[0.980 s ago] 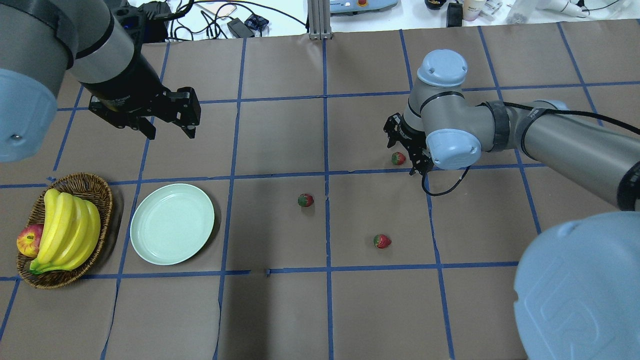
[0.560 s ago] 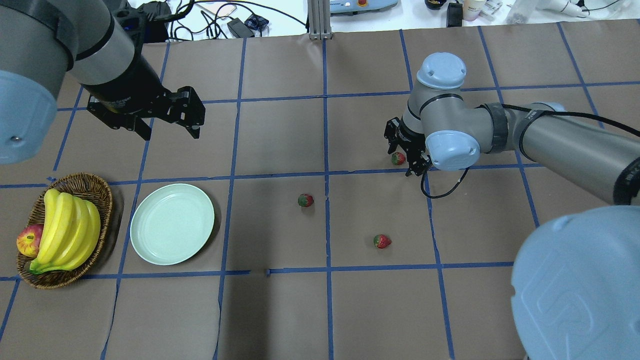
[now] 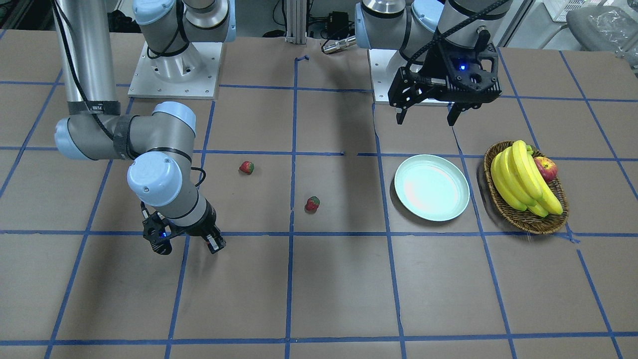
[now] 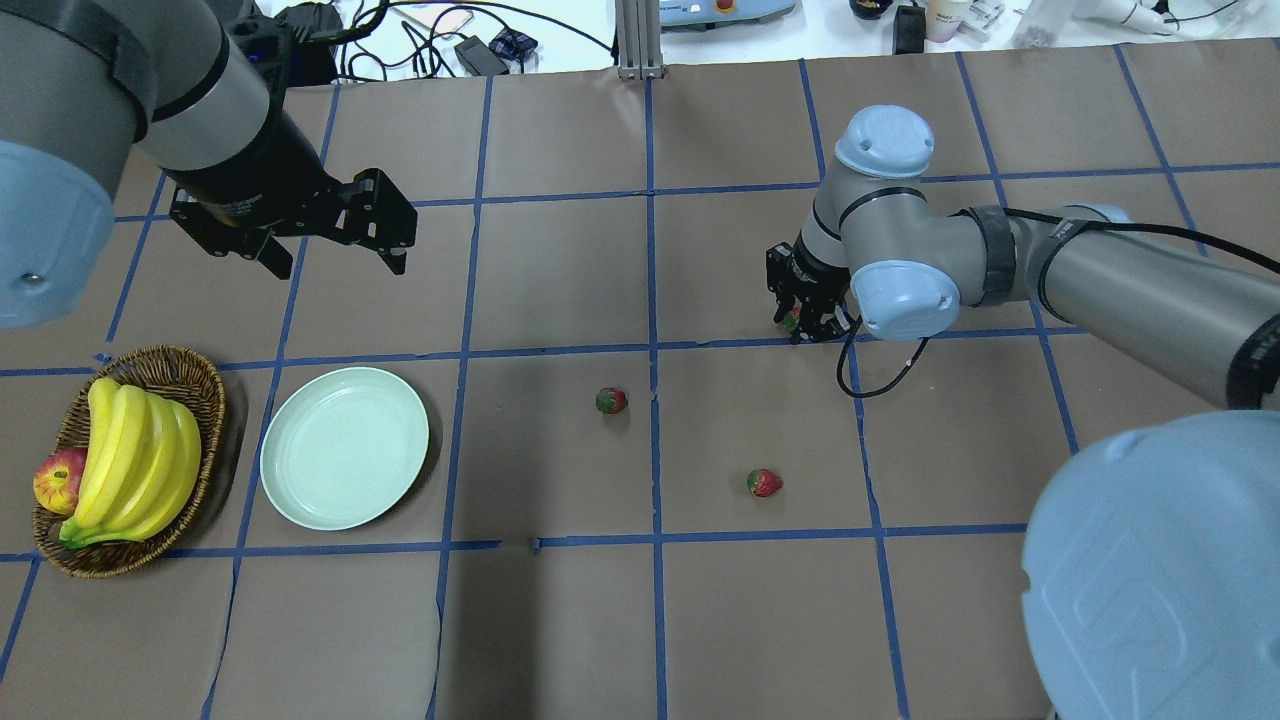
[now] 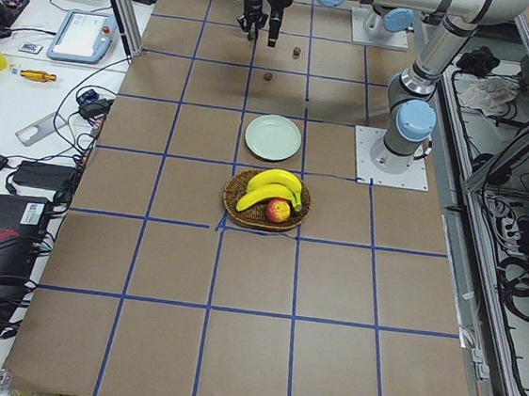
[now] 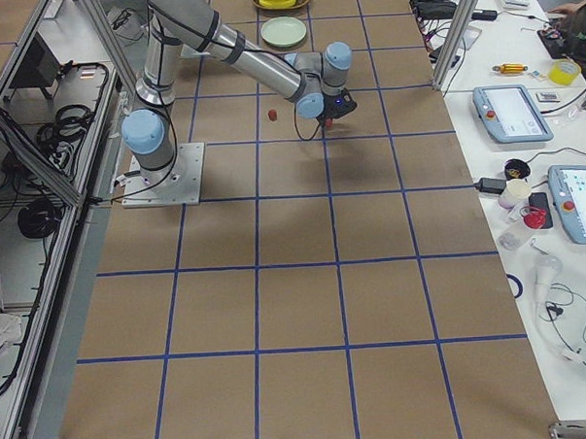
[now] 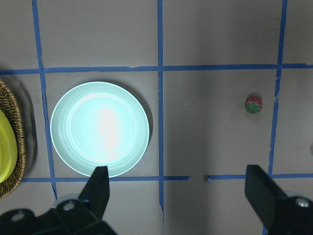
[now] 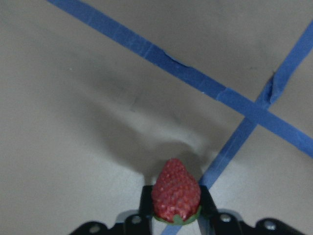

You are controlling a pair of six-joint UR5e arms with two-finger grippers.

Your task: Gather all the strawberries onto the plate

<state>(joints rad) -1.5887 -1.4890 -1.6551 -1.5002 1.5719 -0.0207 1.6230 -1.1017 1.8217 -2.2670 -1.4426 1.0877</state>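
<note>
Strawberry (image 8: 176, 196) pinched in the narrowly closed right claw (image 4: 801, 322).

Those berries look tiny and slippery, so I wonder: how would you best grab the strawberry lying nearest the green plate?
Probably from straight above, pinching the strawberry across its red body at the widest part, just by the green cap. It lies on its side, alone on the table, so there is room on either flank; the right gripper holds the far strawberry that same way.
</note>
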